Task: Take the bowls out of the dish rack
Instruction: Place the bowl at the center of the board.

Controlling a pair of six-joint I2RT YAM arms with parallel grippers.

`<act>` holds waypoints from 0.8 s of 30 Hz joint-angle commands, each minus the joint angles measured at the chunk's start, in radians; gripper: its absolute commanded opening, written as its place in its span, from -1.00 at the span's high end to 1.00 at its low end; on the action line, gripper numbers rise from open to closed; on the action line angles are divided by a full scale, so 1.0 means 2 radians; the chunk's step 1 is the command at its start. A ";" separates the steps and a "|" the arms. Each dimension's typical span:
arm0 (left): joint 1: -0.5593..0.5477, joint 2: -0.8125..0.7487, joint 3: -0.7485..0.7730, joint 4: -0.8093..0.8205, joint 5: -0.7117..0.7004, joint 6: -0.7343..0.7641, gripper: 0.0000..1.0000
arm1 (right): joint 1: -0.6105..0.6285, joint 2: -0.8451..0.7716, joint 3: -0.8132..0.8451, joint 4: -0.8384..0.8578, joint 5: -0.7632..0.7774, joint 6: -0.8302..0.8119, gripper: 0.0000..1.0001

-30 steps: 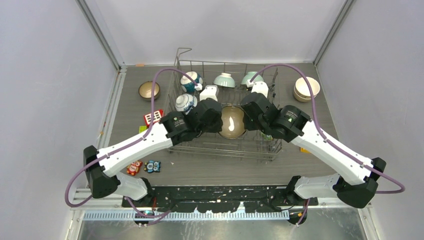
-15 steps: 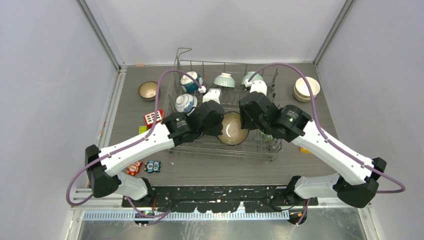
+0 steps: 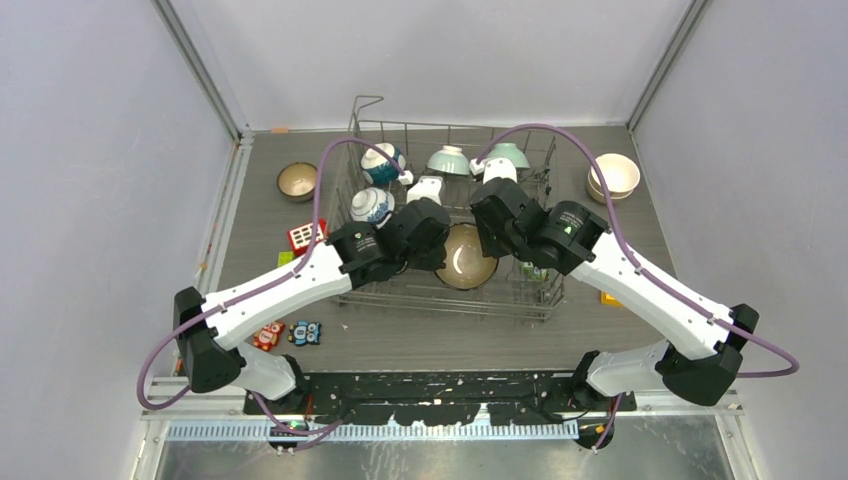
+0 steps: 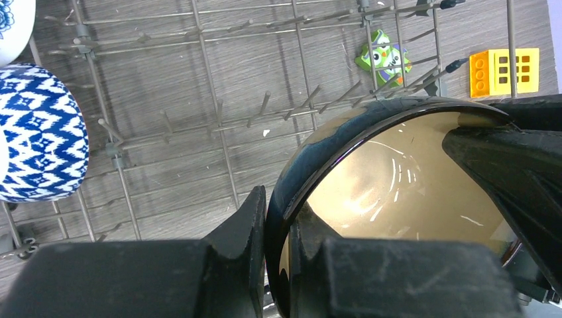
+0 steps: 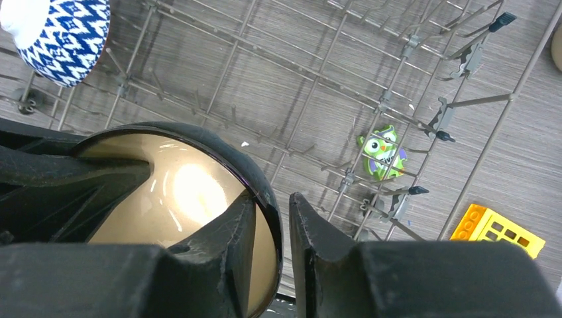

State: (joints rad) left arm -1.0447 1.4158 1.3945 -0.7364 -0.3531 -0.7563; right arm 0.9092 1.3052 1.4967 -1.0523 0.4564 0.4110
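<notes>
**Both grippers at one dark bowl over the rack**

The left gripper (image 4: 277,209) is clamped on the rim of the dark bowl (image 4: 397,192), one finger outside the wall and the other against the glossy beige inside. The right gripper (image 5: 272,202) straddles the opposite rim of the same bowl with its jaws apart. Its inner finger lies against the beige inside, and a thin gap shows between the rim and the outer finger.

From above, the dark bowl (image 3: 466,257) sits between the two wrists over the middle of the dish rack (image 3: 400,285), with its opening facing up. Whether it touches the tines cannot be told.

Two blue-and-white bowls (image 3: 371,206) stand in the rack's left part, and two pale green bowls (image 3: 449,160) stand along its far side. On the table (image 3: 450,335), a brown bowl (image 3: 298,181) sits left of the rack and stacked cream bowls (image 3: 614,175) sit to its right.

Through the wires, a green owl toy (image 4: 383,58) lies under the rack. A yellow block (image 4: 504,69) lies just outside it.
</notes>
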 commanded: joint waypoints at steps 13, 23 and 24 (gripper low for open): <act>0.007 -0.012 0.051 0.028 0.017 -0.016 0.04 | -0.002 -0.010 0.016 -0.005 0.037 -0.011 0.99; 0.015 -0.026 0.055 0.012 0.003 0.005 -0.04 | -0.002 -0.010 0.027 -0.005 0.032 -0.003 0.99; 0.015 -0.023 0.058 0.009 0.004 0.006 0.00 | -0.002 -0.010 0.027 -0.005 0.032 -0.003 0.98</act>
State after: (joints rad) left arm -1.0206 1.3853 1.4609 -0.7177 -0.3256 -0.7696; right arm 0.9020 1.3079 1.4967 -1.1225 0.4885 0.3725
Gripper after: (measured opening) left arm 0.524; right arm 0.074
